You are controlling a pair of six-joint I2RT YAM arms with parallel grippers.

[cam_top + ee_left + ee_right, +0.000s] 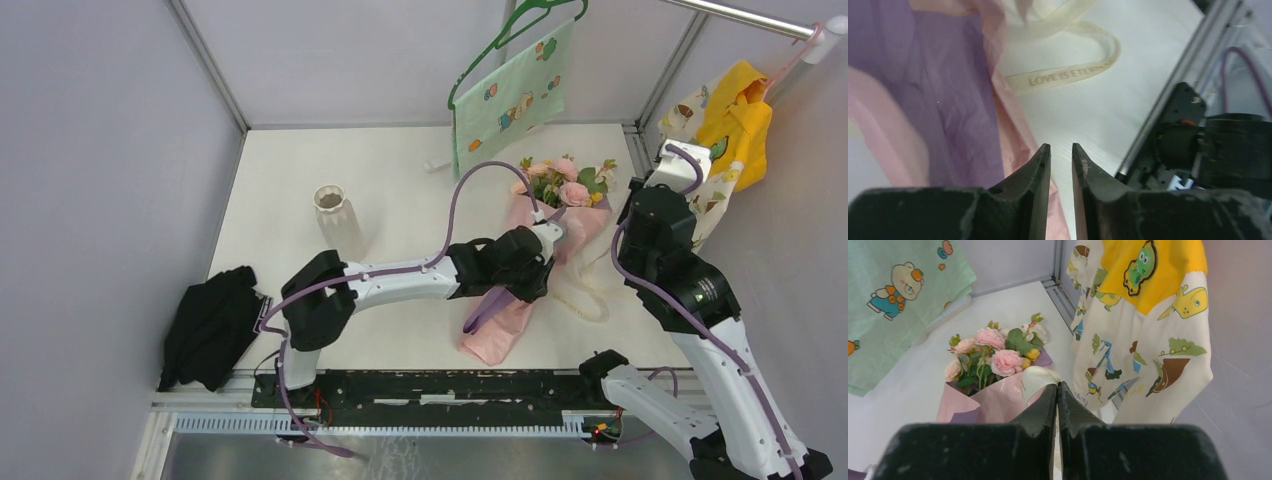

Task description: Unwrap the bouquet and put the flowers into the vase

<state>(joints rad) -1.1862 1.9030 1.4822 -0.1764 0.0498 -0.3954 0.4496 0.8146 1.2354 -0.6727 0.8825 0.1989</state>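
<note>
pink-purple paper [948,100] of bouquet [497,335] just left of left gripper [1061,150], jaws narrowly apart, empty. right gripper [1058,387] pinched shut, seemingly on cream ribbon [1038,377]; flowers [998,355] just beyond. vase [335,215] well left of both. risk: ribbon pull drags whole bouquet; thin paper tears.

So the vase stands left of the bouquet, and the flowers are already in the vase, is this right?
Not quite. The vase does stand left of the bouquet, but it is empty. The flowers are not in it; they sit wrapped in the bouquet on the table. The top view shows this.
</note>
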